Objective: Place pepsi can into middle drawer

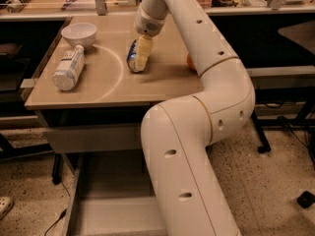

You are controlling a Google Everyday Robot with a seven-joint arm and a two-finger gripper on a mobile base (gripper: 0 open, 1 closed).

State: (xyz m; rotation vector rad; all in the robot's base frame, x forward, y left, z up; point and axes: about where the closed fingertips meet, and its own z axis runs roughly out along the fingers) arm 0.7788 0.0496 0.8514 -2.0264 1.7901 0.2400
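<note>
The pepsi can (pixel 132 58) is a small blue can with silver ends, lying on its side near the middle of the tan table top (pixel 108 85). My gripper (pixel 141 55) comes down from above and sits right at the can's right side, touching or straddling it. The middle drawer (pixel 106 186) is pulled open below the table's front edge. Its flat grey floor shows, and my arm covers its right part.
A white bottle (pixel 68 68) lies on its side at the table's left. A white bowl (pixel 78 33) stands behind it. An orange (pixel 189 62) peeks out from behind my arm at the right. A closed grey drawer front (pixel 93 136) sits under the table top.
</note>
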